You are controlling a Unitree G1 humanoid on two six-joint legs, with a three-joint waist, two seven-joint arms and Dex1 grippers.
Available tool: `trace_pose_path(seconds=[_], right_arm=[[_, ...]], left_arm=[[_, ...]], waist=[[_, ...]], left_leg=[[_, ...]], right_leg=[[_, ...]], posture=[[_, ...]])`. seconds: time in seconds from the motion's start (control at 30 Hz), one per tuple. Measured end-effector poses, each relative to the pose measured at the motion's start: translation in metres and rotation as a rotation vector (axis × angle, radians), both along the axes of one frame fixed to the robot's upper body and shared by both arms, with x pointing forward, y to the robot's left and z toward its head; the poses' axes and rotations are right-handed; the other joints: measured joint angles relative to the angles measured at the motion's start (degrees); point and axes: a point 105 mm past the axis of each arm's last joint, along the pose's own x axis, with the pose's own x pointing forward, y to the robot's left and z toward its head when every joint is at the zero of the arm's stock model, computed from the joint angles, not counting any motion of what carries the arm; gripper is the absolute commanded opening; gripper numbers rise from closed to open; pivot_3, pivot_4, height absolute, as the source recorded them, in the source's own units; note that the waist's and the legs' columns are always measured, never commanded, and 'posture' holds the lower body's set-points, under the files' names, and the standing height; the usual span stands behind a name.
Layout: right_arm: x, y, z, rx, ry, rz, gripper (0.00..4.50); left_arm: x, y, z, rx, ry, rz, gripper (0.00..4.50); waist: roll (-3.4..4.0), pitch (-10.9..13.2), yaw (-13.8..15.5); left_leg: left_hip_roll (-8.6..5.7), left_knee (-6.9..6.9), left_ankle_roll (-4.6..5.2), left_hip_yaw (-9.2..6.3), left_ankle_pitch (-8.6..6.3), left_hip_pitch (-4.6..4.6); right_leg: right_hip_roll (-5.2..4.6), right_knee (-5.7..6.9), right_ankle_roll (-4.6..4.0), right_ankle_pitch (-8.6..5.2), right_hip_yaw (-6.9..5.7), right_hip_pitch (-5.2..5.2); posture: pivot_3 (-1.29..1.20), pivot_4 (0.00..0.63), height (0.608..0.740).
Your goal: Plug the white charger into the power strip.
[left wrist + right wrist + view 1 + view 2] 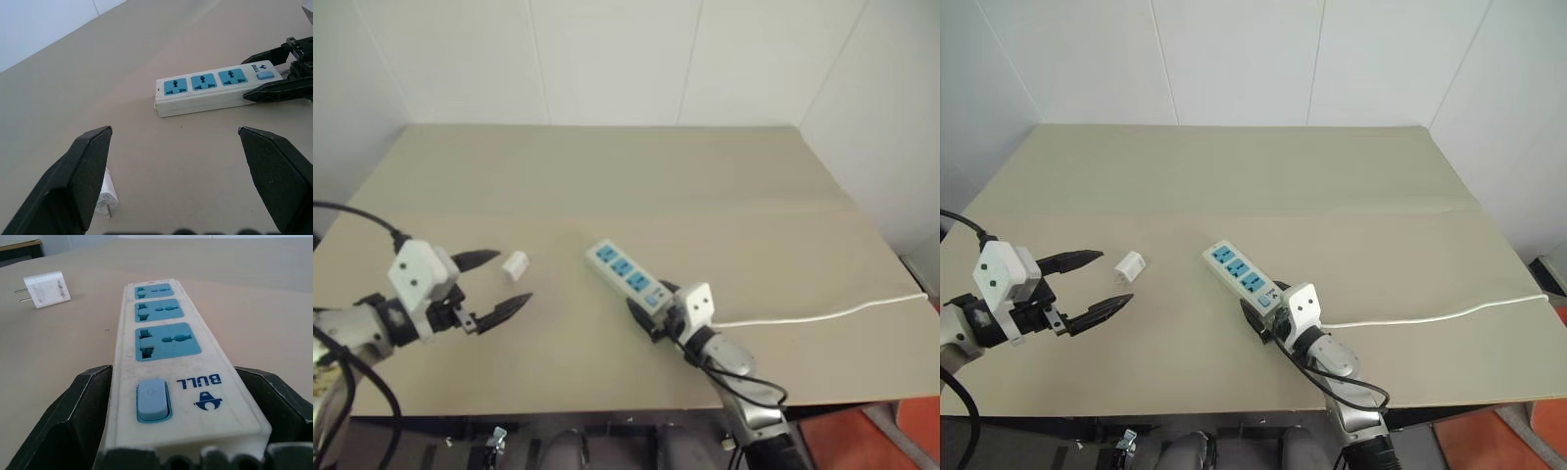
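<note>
A beige table (626,186) stands against white walls, seen from above over the robot's two arms.

On the left, the left gripper (499,281) hovers well above the tabletop with its two black fingers spread wide and nothing between them. One fingertip points toward the charger (515,265), a small white cube that lies on its side on the table just beyond the fingers, not touching them. In the left wrist view the charger (106,195) sits beside one finger (80,171), its metal prongs showing, level with the table.

Near the middle of the table lies the strip (628,277), a long white bar set at a slant, with three blue sockets facing up. It is well apart from the charger, with bare table between them. Its blue switch is at the end nearest the robot.

To the right, the right gripper (646,318) reaches in low and level at that switch end. Its fingers stand wide, one on each side of the strip. In the right wrist view the strip (168,362) runs out between the two black fingers (73,421), which look to lie against its sides.

A thin white cord (822,313) runs from the strip's near end across the table to the right edge.
</note>
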Motion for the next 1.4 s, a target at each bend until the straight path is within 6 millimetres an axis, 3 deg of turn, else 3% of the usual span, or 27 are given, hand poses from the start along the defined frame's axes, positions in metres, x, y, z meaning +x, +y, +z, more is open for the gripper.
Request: trace_pose_path(seconds=[0.3,0.63,0.8,1.03,1.23,1.4], right_arm=[[0.003,0.005,-0.005,-0.092,0.026,0.118,4.43],[0.004,0.007,-0.009,-0.091,0.072,0.120,4.43],[0.005,0.006,-0.010,-0.081,0.087,0.123,3.47],[0.008,0.005,-0.010,-0.084,0.079,0.132,3.47],[0.024,0.002,0.001,-0.133,-0.002,0.304,3.47],[0.027,-0.003,0.028,-0.160,-0.089,0.515,3.47]], left_arm=[[0.000,0.002,0.000,-0.001,-0.002,-0.005,4.50],[0.000,0.003,-0.003,0.009,-0.001,-0.002,4.50],[0.000,0.004,-0.004,0.008,0.004,0.004,4.50],[0.003,0.008,-0.003,0.006,-0.004,0.007,4.50],[0.020,0.007,0.017,0.056,-0.049,-0.084,4.50],[0.036,0.007,0.032,0.088,-0.074,-0.151,4.50]], waist=[[-0.18,-0.18,-0.06],[-0.29,-0.44,-0.20],[-0.39,-0.63,-0.14],[-0.43,-0.68,-0.21],[-0.31,-0.52,-0.43],[0.32,-0.11,-0.39]], left_leg=[[0.06,0.00,0.00,0.03,0.01,0.16],[0.11,0.00,-0.01,0.03,0.01,0.16],[0.12,0.00,-0.01,0.03,0.01,0.15],[0.13,0.00,-0.01,0.05,0.01,0.20],[0.14,0.02,0.07,0.08,0.16,0.20],[0.14,-0.04,0.13,0.00,0.12,-0.18]], right_leg=[[0.07,0.05,-0.07,0.05,0.00,0.08],[0.09,0.04,-0.07,0.05,0.00,0.07],[0.09,0.02,-0.07,0.04,0.00,0.08],[0.10,0.01,-0.10,0.06,0.00,0.11],[0.26,-0.01,-0.12,0.16,0.00,0.07],[0.30,-0.01,-0.13,0.14,-0.06,-0.21]], posture=[[0.00,0.150,0.740],[0.00,0.150,0.740],[0.00,0.150,0.740],[0.00,0.150,0.740],[0.00,0.150,0.740],[0.00,0.150,0.740]])
